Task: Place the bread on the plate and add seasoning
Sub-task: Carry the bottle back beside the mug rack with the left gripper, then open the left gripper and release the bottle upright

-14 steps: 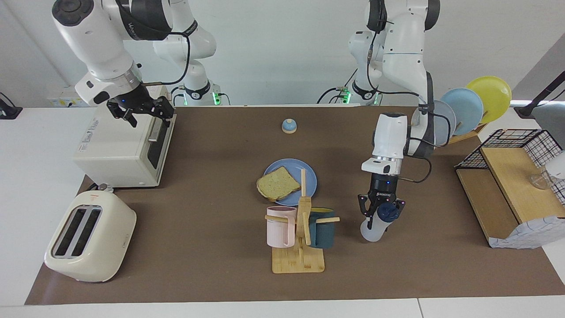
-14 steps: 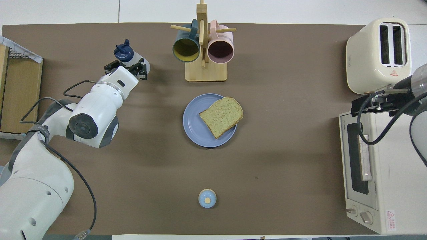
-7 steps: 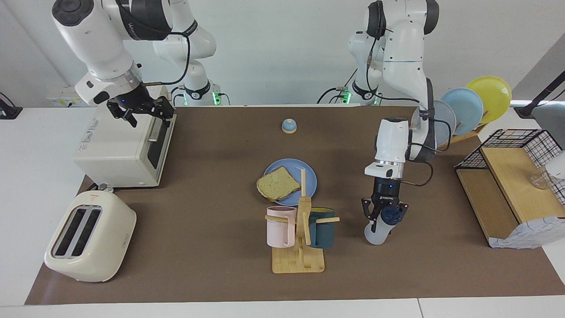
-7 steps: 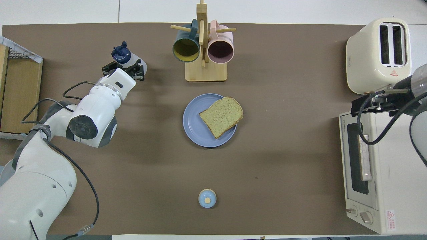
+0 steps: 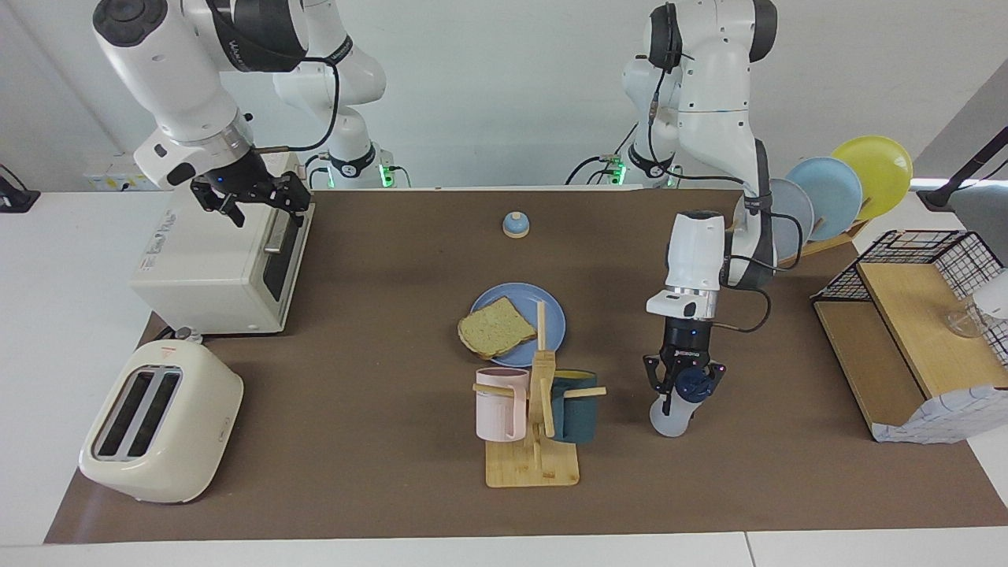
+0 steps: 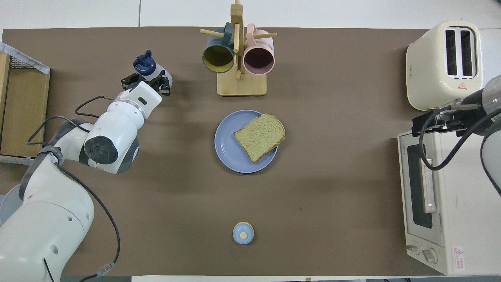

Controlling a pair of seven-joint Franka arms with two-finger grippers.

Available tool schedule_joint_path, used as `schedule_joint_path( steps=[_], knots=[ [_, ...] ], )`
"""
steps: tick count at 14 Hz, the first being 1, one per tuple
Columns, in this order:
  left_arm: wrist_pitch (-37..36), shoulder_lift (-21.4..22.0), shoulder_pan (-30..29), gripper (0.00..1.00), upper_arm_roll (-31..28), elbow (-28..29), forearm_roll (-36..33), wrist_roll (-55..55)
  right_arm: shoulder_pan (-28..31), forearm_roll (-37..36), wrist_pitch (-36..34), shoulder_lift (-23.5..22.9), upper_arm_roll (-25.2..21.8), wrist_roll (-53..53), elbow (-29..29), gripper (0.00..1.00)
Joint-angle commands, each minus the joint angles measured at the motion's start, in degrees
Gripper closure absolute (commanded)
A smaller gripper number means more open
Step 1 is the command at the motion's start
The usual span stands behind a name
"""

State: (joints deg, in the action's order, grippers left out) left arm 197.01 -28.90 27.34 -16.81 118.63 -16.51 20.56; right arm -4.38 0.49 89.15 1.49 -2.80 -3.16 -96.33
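Note:
The bread (image 5: 494, 327) lies on the medium-blue plate (image 5: 521, 296) mid-table, overhanging the rim toward the right arm's end; both also show in the overhead view, the bread (image 6: 260, 137) on the plate (image 6: 227, 145). My left gripper (image 5: 683, 384) is shut on the seasoning bottle (image 5: 669, 417) just below its navy cap. The bottle is tilted, its base at or just above the table beside the mug rack. From overhead the left gripper (image 6: 146, 81) covers part of the bottle (image 6: 144, 64). My right gripper (image 5: 252, 198) waits over the toaster oven (image 5: 213, 260).
A wooden mug rack (image 5: 535, 461) with a pink and a teal mug stands farther from the robots than the plate. A cream toaster (image 5: 157, 421) is at the right arm's end. A blue bell (image 5: 515, 225) is near the robots. A plate rack (image 5: 835, 189) and wire shelf (image 5: 906, 315) are at the left arm's end.
My left gripper has shifted slightly with the seasoning bottle, which now leans a little less. The right arm, bread and plate have not moved.

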Motion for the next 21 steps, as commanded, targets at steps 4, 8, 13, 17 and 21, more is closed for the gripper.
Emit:
schedule_joint_path(
  steps=[4, 8, 13, 17, 21],
  knots=[
    [1.62, -0.54, 1.14, 0.0, -1.39, 1.16, 0.43, -0.44, 0.78, -0.4, 0.85, 1.32, 0.6, 0.88, -1.5, 0.0],
    [3.47, -0.37, 1.14, 0.0, -1.39, 3.01, 0.43, -0.35, 0.87, -0.31, 0.93, 1.32, 0.6, 0.88, -1.5, 0.0],
    [3.56, 5.23, 1.4, 0.0, -1.3, 9.23, 0.25, -0.44, 0.87, -0.31, 0.85, 1.32, 0.6, 0.88, -1.59, 0.0],
    [3.03, 12.1, 3.24, 0.0, -1.21, 16.88, 0.25, -0.09, 0.87, -0.31, 0.85, 1.32, 0.6, 0.88, -1.59, 0.0],
    [-5.62, 18.86, 8.15, 0.0, -1.12, 20.06, 0.25, 2.72, 0.87, -0.31, 0.93, 1.32, 0.6, 0.88, -1.59, 0.0]
  ],
)
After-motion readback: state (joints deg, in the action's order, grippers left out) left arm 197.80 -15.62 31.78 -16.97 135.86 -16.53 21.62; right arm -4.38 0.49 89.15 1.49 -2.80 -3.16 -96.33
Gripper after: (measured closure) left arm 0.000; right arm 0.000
